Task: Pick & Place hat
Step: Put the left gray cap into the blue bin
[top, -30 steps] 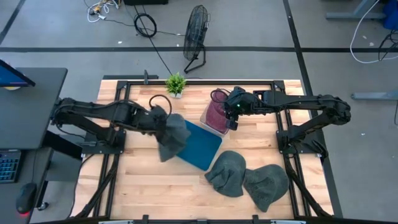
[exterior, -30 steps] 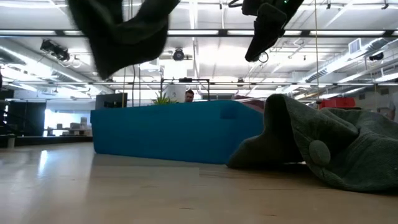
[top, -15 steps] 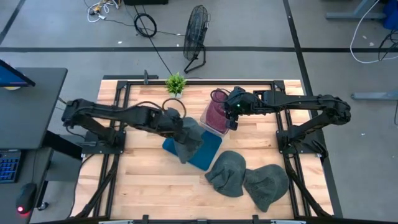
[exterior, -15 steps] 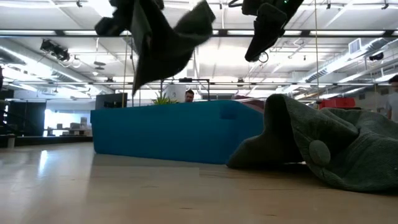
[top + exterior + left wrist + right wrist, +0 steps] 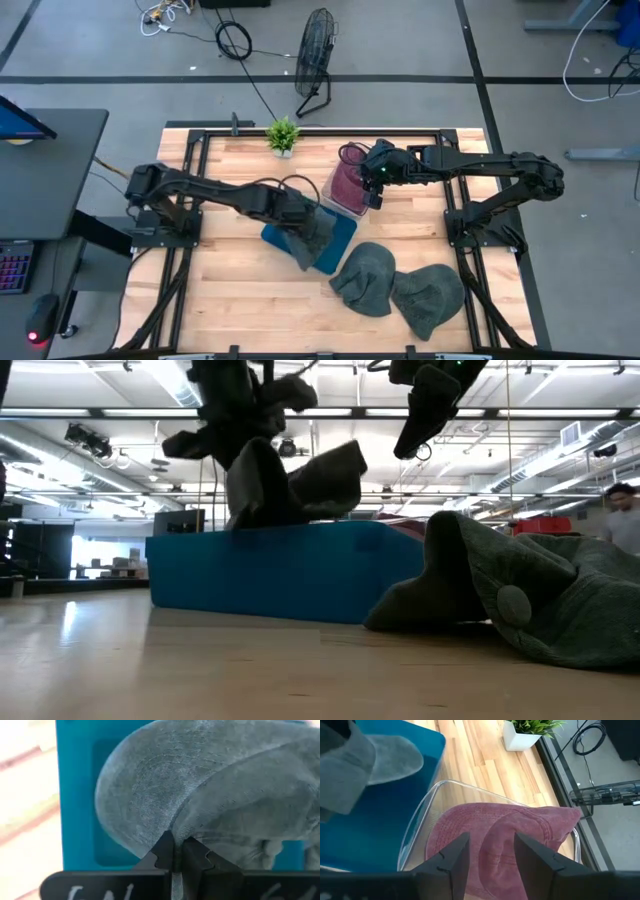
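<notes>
The left gripper [image 5: 300, 212] hangs over the tall-sided blue plastic box [image 5: 340, 238]. Its 2 dark fingers [image 5: 165, 851] are pressed together on a fold of the soft grey cloth hat [image 5: 314, 232]. The hat is limp and wrinkled, with a rounded top and fine stitched lines. It droops below the gripper, and its bottom edge reaches the rim of the box in the low view [image 5: 290, 485]. The box is a smooth rectangle with a dip in the middle [image 5: 80, 810].

The right gripper [image 5: 375, 192] hangs above the clear plastic bin [image 5: 332, 190], and its 2 fingers [image 5: 454, 861] are spread apart with nothing between them. Right under it, inside the bin, lies a dark red cloth hat [image 5: 500, 845], soft and folded over. The bin has thin see-through walls with rounded corners [image 5: 420, 820].

Past the left gripper, beyond the box toward the front of the table, 2 more grey cloth hats lie flat, touching each other: 1 [image 5: 364, 278] just beside the box and 1 [image 5: 428, 298] farther out. The nearer one has a small round button on top [image 5: 514, 604].

The table [image 5: 230, 290] is made of pale wooden planks in a black metal frame. A small green plant in a white pot [image 5: 283, 134] stands at its back edge. On the grey floor behind sits a black round fan [image 5: 316, 60]. In the low view, a person [image 5: 624, 515] shows far off in the room.
</notes>
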Motion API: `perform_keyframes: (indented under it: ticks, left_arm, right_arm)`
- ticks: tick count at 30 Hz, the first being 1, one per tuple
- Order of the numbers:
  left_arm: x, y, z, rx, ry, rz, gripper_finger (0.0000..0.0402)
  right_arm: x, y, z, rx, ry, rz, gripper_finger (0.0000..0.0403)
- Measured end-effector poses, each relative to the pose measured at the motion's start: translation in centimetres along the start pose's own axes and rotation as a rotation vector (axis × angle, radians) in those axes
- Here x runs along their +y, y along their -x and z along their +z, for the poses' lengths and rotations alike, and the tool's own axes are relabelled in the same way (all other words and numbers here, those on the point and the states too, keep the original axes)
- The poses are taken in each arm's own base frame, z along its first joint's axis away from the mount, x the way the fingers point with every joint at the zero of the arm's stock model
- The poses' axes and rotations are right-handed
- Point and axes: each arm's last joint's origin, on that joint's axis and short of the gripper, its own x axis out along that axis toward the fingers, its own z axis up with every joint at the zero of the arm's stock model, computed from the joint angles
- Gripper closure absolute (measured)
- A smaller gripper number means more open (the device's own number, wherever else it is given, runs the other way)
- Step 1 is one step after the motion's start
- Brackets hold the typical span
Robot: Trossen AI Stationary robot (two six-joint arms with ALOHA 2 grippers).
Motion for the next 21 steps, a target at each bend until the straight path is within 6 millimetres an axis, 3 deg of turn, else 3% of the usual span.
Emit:
perform_keyframes:
  ticks: [10,17,21]
  left_arm:
    - [0.5,-3.1,-0.8,0.078,0.036,0.171,0.0381]
    - [1.1,-3.8,-0.7,0.087,0.029,0.258,0.0379]
    - [1.4,-3.9,-0.2,0.087,-0.006,0.262,0.0357]
  right_arm:
    - [0.0,0.0,0.0,0.005,0.001,0.0,0.0246]
    - [0.0,0.0,-0.1,0.009,0.002,0.0,0.0246]
    - [0.0,0.0,-0.1,0.01,0.003,0.0,0.0246]
